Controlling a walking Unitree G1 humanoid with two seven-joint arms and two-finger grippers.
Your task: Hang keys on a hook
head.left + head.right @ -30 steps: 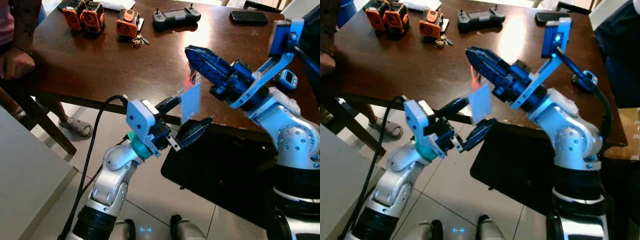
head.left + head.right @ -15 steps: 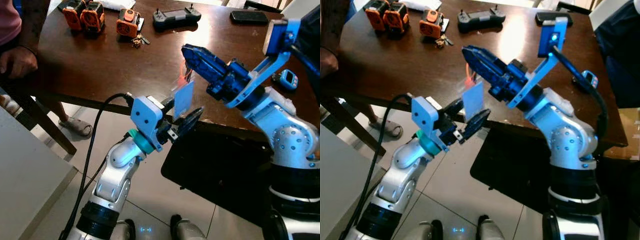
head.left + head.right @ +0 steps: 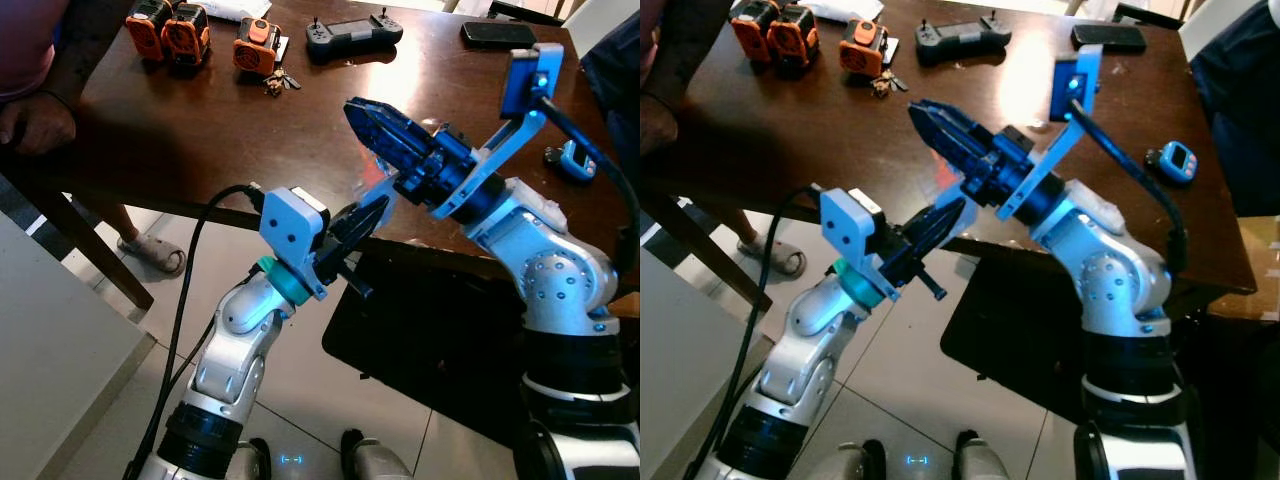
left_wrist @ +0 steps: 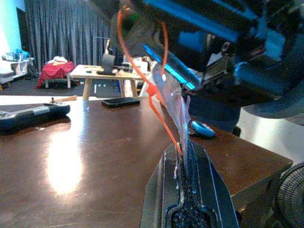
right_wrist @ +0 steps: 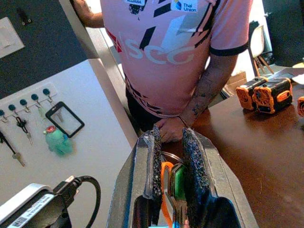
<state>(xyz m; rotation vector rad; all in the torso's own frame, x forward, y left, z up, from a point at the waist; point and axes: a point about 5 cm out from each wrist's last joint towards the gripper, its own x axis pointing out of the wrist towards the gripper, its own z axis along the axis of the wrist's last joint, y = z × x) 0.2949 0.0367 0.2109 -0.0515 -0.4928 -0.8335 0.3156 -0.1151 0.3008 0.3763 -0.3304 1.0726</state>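
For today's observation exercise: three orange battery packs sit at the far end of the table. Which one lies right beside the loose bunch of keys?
The lone orange pack, set apart to the right of the touching pair; the keys lie at its near corner.

A person's pink shirt [image 5: 175, 52] bears large white letters "SCG" across the chest; above them a small badge reads "Thai Union". Another small label there is cut off.
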